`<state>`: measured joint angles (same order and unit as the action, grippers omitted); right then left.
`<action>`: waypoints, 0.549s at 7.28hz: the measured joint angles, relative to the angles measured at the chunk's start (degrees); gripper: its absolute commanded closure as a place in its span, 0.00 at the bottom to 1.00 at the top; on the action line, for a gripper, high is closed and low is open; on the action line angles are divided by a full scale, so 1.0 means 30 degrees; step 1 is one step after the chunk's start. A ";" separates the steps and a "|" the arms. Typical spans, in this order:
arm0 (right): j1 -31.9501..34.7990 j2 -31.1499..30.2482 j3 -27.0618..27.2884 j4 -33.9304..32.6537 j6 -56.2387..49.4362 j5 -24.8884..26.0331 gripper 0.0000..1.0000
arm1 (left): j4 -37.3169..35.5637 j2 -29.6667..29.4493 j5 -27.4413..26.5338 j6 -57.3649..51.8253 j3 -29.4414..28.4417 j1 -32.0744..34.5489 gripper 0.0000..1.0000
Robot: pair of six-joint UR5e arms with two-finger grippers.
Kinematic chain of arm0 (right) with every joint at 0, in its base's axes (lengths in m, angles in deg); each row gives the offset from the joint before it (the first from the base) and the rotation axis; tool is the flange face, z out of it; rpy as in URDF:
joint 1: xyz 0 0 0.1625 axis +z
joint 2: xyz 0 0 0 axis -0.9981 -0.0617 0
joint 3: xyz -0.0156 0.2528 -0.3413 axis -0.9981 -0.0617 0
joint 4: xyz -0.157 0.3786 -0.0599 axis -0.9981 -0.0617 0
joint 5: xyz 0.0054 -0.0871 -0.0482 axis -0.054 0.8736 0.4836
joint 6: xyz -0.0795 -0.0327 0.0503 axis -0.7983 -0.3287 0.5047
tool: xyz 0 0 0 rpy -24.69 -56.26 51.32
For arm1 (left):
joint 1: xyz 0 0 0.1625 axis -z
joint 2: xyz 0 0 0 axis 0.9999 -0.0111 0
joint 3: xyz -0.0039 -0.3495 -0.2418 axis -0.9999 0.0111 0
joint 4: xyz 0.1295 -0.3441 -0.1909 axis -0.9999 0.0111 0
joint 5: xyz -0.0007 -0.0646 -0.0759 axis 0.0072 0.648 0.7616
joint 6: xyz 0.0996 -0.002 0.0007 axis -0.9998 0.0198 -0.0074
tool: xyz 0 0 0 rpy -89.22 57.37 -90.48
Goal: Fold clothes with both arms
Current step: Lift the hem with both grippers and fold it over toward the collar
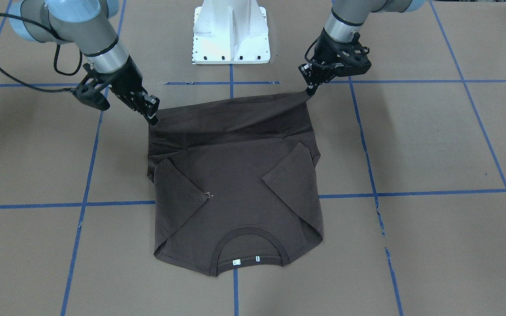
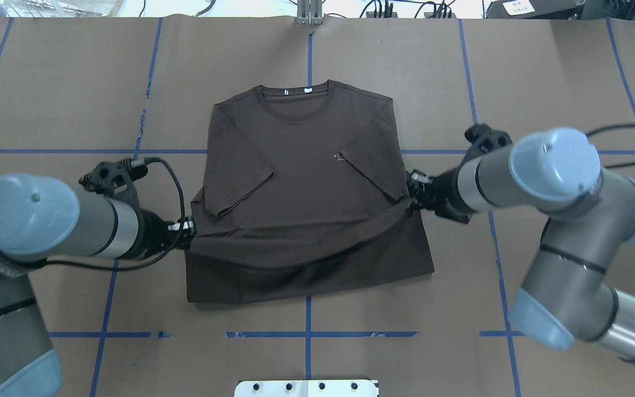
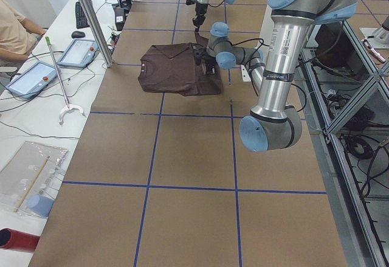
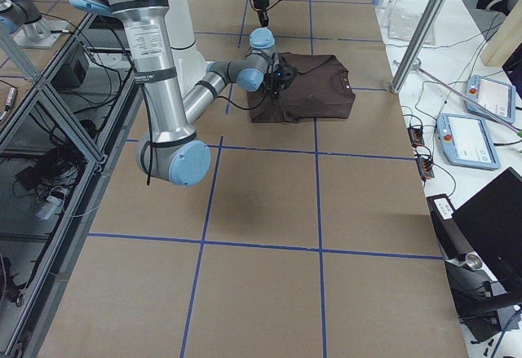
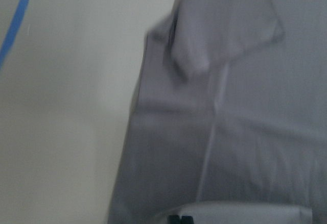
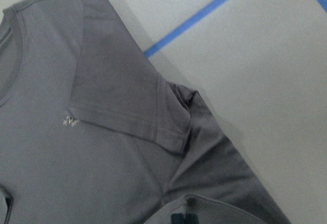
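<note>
Plainly, both pinches matter here: the left end effector (image 1: 311,90) and the right end effector (image 1: 153,117) are each clenched on a hem corner of the dark brown T-shirt (image 1: 235,184). They hold the hem raised above the brown surface (image 1: 433,145), while the chest and collar (image 1: 251,232) lie flat on it.

We judge the main risk to be a crooked fold. The right corner sits nearer the collar than the left, so the hem runs slanted. If that offset is kept, the edges will not line up. The small pinches could also let a corner slip under tension, and dragging the cloth could pull the tucked-in sleeves (image 1: 292,173) open.

The front-facing view shows both fingertips biting the cloth, which the arms half hide from overhead. The overhead view shows the slant and the shadow under the lifted band. The right wrist camera shows the pale logo (image 6: 70,122) most clearly. The left wrist picture is blurred.
</note>
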<state>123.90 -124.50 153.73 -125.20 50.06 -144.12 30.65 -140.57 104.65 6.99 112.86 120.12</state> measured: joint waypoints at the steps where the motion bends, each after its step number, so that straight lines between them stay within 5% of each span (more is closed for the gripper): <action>1: 0.1100 0.1331 -0.2193 -0.0026 -0.1182 -0.0297 1.00 | 0.0286 -0.1176 -0.0015 -0.0895 -0.1972 0.1095 1.00; 4: 0.2879 0.5111 -0.8384 0.0132 -0.3457 -0.0307 1.00 | 0.1815 -0.3743 -0.0091 -0.2838 -0.6715 0.3616 1.00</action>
<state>132.53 -109.16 128.58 -124.81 39.69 -145.04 36.10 -151.80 104.37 -1.53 92.71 130.97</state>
